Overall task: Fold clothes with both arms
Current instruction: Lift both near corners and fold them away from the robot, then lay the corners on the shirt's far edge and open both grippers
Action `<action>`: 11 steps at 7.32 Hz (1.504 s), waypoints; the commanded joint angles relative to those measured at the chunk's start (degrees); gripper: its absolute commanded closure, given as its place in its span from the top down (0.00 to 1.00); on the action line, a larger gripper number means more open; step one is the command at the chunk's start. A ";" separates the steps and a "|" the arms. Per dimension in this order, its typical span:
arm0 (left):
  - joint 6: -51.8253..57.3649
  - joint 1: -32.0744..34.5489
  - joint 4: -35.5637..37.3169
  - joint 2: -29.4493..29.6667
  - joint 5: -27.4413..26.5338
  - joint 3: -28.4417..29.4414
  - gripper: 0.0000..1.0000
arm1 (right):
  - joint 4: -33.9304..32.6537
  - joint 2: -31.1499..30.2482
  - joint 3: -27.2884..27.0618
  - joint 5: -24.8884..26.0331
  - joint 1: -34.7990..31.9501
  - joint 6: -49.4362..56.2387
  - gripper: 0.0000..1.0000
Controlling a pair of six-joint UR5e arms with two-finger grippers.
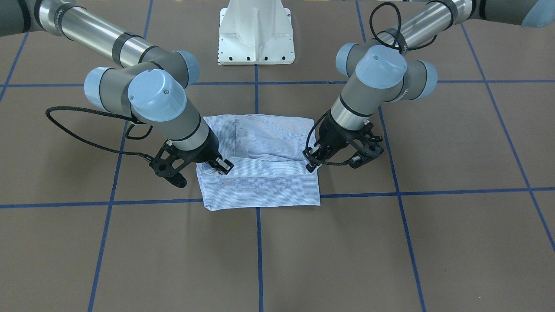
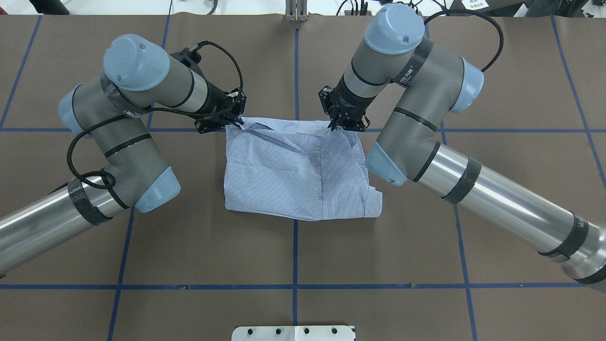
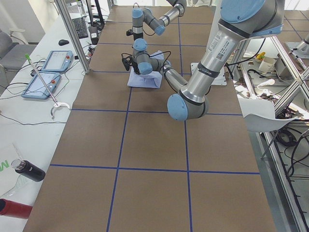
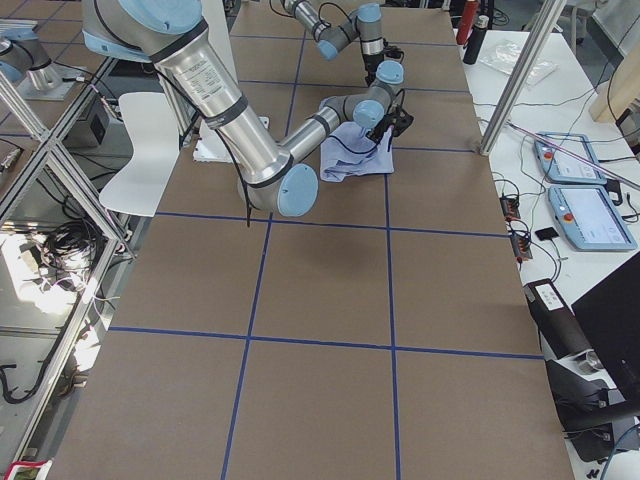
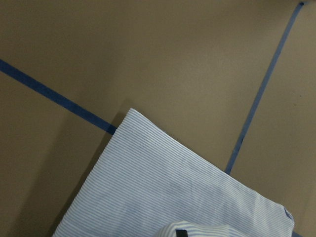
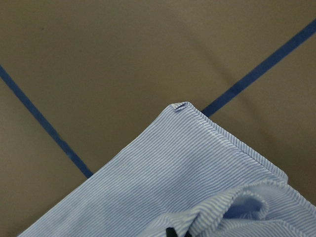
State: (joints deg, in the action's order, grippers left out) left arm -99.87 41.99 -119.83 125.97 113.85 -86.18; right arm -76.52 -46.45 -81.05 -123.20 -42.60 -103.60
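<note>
The clothes are one light-blue striped shirt, folded into a rough rectangle in the middle of the brown table. Both arms hold a lifted edge of it over its middle. My left gripper is shut on one corner of that edge, and my right gripper is shut on the other. Between them the pinched edge sits slightly raised over the layer below. Each wrist view shows striped shirt fabric bunched at a black fingertip on the bottom border.
The white pedestal base stands behind the shirt on the robot's side. Blue tape lines grid the brown table. A side bench carries tablets and bottles beyond the table's edge, behind a metal post.
</note>
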 commanded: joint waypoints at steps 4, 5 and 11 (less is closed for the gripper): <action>0.02 0.19 -1.20 2.70 -0.03 4.09 0.00 | 2.49 1.10 0.63 0.07 -0.12 0.07 0.16; 0.11 1.76 -1.20 2.61 0.06 4.00 0.09 | 3.64 1.10 0.98 0.15 -0.90 -0.02 0.51; 1.78 3.53 -0.50 -0.36 -0.03 -0.19 1.00 | 3.48 0.58 0.20 1.90 -1.97 7.63 1.00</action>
State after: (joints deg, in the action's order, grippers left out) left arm -98.80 45.43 -120.55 127.34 113.67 -83.74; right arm -73.04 -45.87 -80.22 -122.65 -44.76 -96.56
